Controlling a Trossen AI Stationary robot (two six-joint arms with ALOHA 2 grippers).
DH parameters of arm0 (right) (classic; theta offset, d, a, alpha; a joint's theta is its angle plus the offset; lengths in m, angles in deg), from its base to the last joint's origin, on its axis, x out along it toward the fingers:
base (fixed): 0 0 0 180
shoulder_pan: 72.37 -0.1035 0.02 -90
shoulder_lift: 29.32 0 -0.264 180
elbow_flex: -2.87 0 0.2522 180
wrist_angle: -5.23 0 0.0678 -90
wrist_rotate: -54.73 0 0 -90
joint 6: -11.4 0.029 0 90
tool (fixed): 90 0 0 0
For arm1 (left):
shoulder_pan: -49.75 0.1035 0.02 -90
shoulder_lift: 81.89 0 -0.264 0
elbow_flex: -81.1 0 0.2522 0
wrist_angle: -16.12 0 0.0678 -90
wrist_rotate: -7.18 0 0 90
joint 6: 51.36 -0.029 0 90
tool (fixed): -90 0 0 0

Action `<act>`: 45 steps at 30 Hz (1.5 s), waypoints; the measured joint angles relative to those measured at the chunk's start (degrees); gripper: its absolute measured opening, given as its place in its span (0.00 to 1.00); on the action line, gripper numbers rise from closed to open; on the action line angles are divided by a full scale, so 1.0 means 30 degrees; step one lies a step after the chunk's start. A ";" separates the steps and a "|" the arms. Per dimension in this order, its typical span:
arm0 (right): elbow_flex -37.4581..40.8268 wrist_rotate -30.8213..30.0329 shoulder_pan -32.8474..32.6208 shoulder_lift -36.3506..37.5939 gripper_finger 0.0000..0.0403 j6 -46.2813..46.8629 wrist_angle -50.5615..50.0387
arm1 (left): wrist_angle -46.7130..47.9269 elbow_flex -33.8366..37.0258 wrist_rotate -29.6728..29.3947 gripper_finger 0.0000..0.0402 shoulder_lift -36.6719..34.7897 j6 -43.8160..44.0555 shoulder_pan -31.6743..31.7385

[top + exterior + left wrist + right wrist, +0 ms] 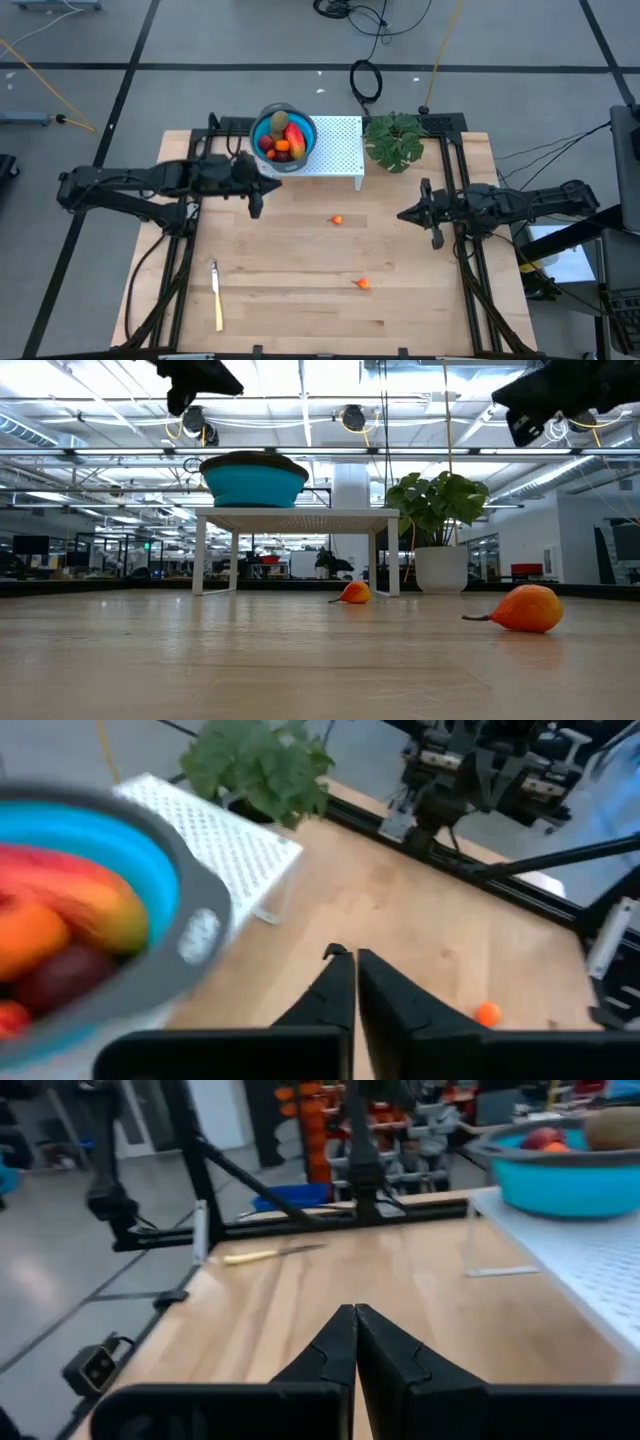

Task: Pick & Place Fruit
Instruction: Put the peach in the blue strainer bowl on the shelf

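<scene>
Mostly fruit sits in blue bowl (306,140), upper middle of high view, on white stand (338,148) so it stays up off table (300,320). Left gripper (256,205) hangs below bowl, fingers pinched tight, nothing held. Right gripper (437,236) moves mid-right, also clenched, holding nothing. Two tiny orange fruits (338,220) lie loose mid-table, maybe next to grab. Bowl hides lower fruit; left wrist view blurry.

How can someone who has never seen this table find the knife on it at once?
Start from the white perforated stand carrying the blue bowl at the table's far edge, then go to the opposite, near-left part of the wooden table. The knife lies flat there, alone: slim, long and cream-yellow, unlike the two tiny round orange fruits.
</scene>
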 joint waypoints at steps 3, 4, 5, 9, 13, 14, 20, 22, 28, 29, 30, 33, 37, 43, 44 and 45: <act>0.0000 0.0893 -0.0111 -0.1409 0.01 0.0142 0.1194 | -0.2038 0.1586 0.0010 0.02 -0.0573 0.0490 -0.0568; 0.0000 0.1193 -0.0245 -0.1944 0.01 0.0298 0.1584 | -0.2438 0.2111 0.0006 0.03 -0.0871 0.0515 -0.0767; 0.0000 0.1291 -0.0480 -0.2464 0.00 0.0514 0.2018 | -0.2789 0.2600 0.0004 0.04 -0.1151 0.0489 -0.0957; -0.0106 0.1311 -0.1969 -0.4547 0.00 0.1435 0.2986 | -0.4007 0.4413 -0.0206 0.02 -0.2135 0.0471 -0.1650; -0.0831 0.1093 -0.3845 -0.6677 0.00 0.2126 0.2958 | -0.4411 0.5745 -0.1076 0.01 -0.3252 0.0472 -0.2269; -0.1099 0.0821 -0.4300 -0.7211 0.00 0.2295 0.2954 | -0.4336 0.6011 -0.1268 0.02 -0.3487 0.0472 -0.2390; -0.3265 -0.0408 -0.6315 -1.0334 0.00 0.2466 0.2934 | -0.4309 0.7290 -0.1489 0.00 -0.5251 -0.0043 -0.2829; -0.4241 -0.0416 -0.6670 -1.1411 0.00 0.2470 0.2513 | -0.4305 0.7650 -0.1495 0.01 -0.5899 -0.0341 -0.2844; -0.7297 -0.0457 -0.7246 -1.4607 0.00 0.2942 -0.0428 | -0.2379 0.8350 -0.1481 0.01 -0.8153 -0.0404 -0.2844; -0.7853 -0.0456 -0.7311 -1.5132 0.00 0.3046 -0.1038 | -0.1936 0.8382 -0.1481 0.00 -0.8502 -0.0407 -0.2844; -0.8397 -0.0460 -0.7360 -1.5640 0.00 0.3167 -0.1763 | -0.1506 0.8385 -0.1477 0.01 -0.8834 -0.0444 -0.2844; -0.9974 -0.0409 -0.7388 -1.7142 0.00 0.3330 -0.3630 | -0.0388 0.8385 -0.1299 0.02 -0.9736 -0.0904 -0.2844; -1.1843 -0.0418 -0.7380 -1.8802 0.00 0.3254 -0.5599 | 0.0170 0.8385 -0.0840 0.00 -1.0768 -0.1880 -0.2844; -1.3393 -0.0365 -0.7380 -2.0656 0.00 0.3234 -0.6704 | 0.1353 0.8385 -0.0417 0.03 -1.1839 -0.2530 -0.2844; -1.3461 -0.0335 -0.7380 -2.0858 0.01 0.3285 -0.6667 | 0.1554 0.8385 -0.0407 0.02 -1.1992 -0.2550 -0.2844; -1.3478 -0.0319 -0.7380 -2.0982 0.02 0.3360 -0.6689 | 0.1866 0.8385 -0.0397 0.01 -1.2147 -0.2598 -0.2844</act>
